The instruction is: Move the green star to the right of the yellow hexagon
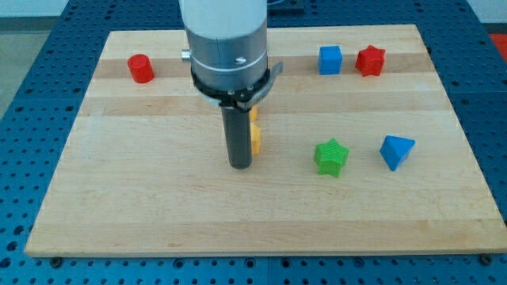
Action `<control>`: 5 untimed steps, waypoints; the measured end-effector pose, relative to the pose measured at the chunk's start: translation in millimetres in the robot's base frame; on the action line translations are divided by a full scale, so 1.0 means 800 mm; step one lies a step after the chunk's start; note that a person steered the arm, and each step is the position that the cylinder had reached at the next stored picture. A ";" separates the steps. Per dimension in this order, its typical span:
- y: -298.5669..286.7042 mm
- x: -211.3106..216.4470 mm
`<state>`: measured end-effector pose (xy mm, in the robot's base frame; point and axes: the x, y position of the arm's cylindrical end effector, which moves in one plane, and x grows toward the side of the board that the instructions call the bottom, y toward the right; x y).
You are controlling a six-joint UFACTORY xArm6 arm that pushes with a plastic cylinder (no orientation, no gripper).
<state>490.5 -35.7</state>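
Note:
The green star (331, 156) lies on the wooden board (158, 214), right of centre. Yellow blocks show only as slivers behind the rod: one piece (256, 138) just right of the rod and another (253, 112) above it. Their shapes are hidden, so I cannot tell which is the hexagon. My tip (240, 165) rests on the board at the centre, touching or right next to the lower yellow piece, and about a hundred pixels to the left of the green star.
A red cylinder-like block (141, 68) sits at the view's top left. A blue cube (329, 59) and a red star (370, 60) sit at the top right. A blue triangular block (396, 151) lies right of the green star. The arm's grey housing (226, 39) covers the top centre.

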 end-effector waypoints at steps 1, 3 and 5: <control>0.000 -0.029; 0.001 -0.016; 0.111 0.121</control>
<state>587.3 53.3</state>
